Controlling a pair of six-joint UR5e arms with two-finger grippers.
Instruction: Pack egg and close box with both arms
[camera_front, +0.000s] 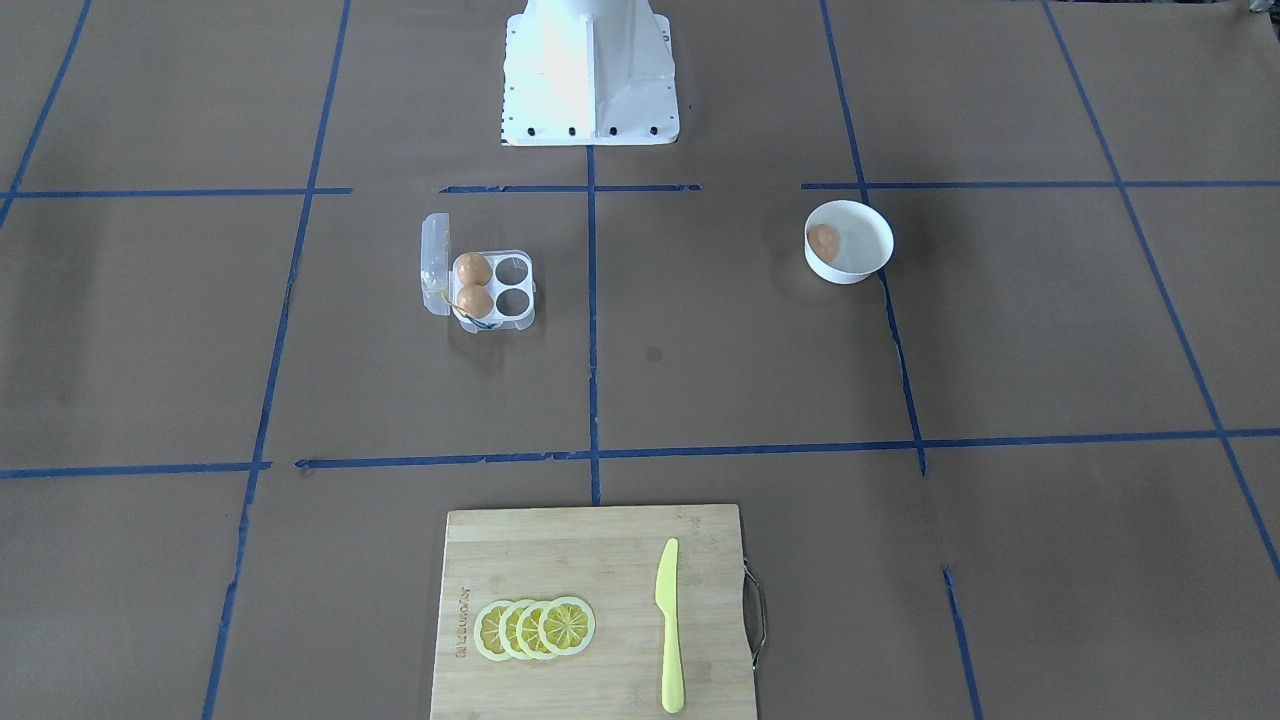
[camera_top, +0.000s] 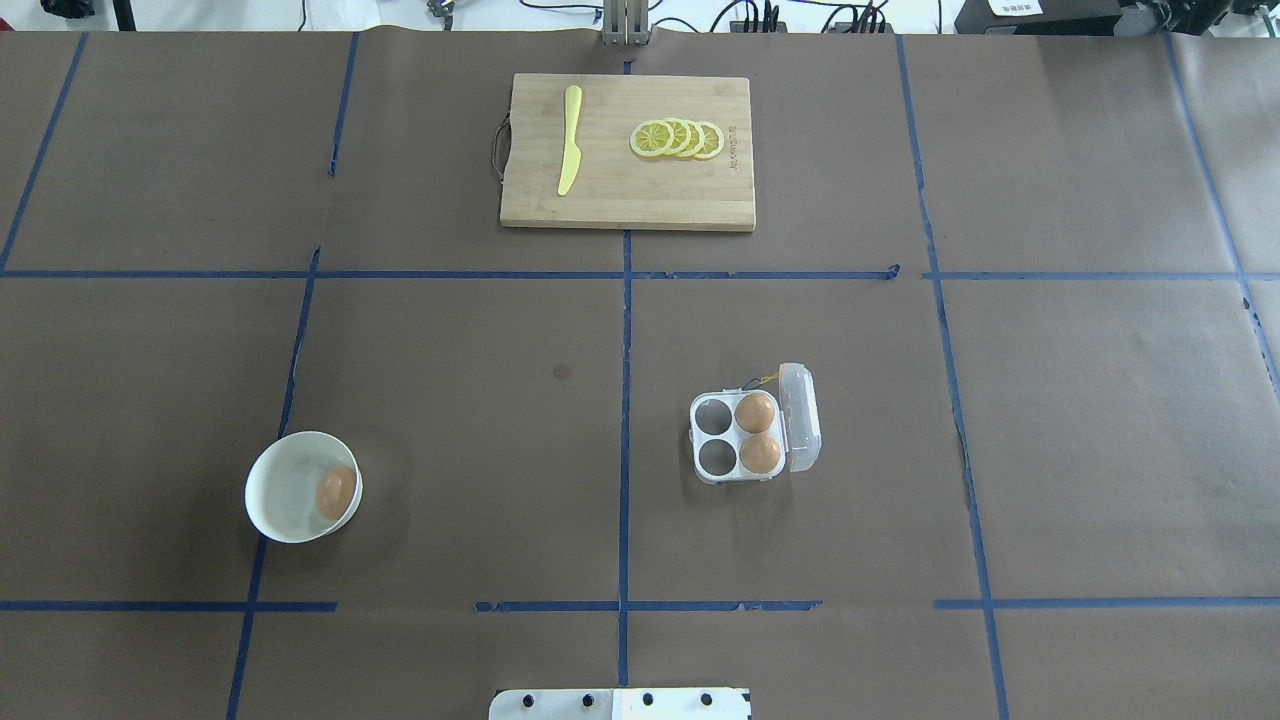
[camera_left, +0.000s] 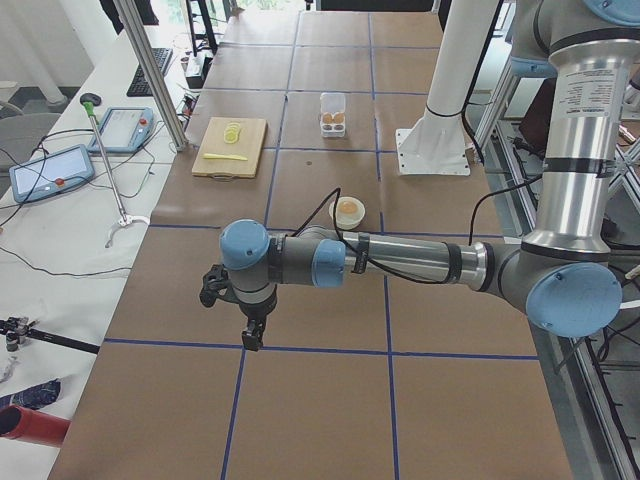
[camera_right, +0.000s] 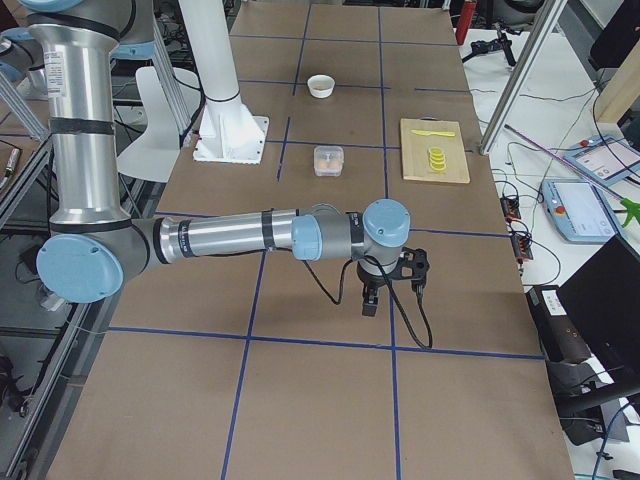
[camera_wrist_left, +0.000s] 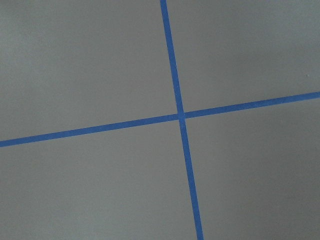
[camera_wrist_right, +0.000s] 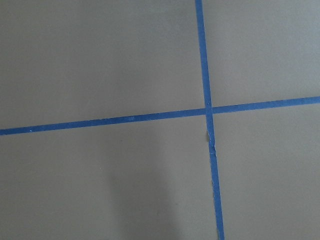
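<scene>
The egg lies in a white bowl on the table's left half; it also shows in the front view. The box stands open right of centre, lid swung to its right, with two brown eggs in the cups by the lid and two cups bare. My left gripper shows only in the exterior left view, high over bare table, far from the bowl. My right gripper shows only in the exterior right view, well away from the box. Both are open.
A wooden cutting board sits at the far edge with a yellow knife and lemon slices. The white robot base stands at the near middle. Both wrist views show only brown table and blue tape.
</scene>
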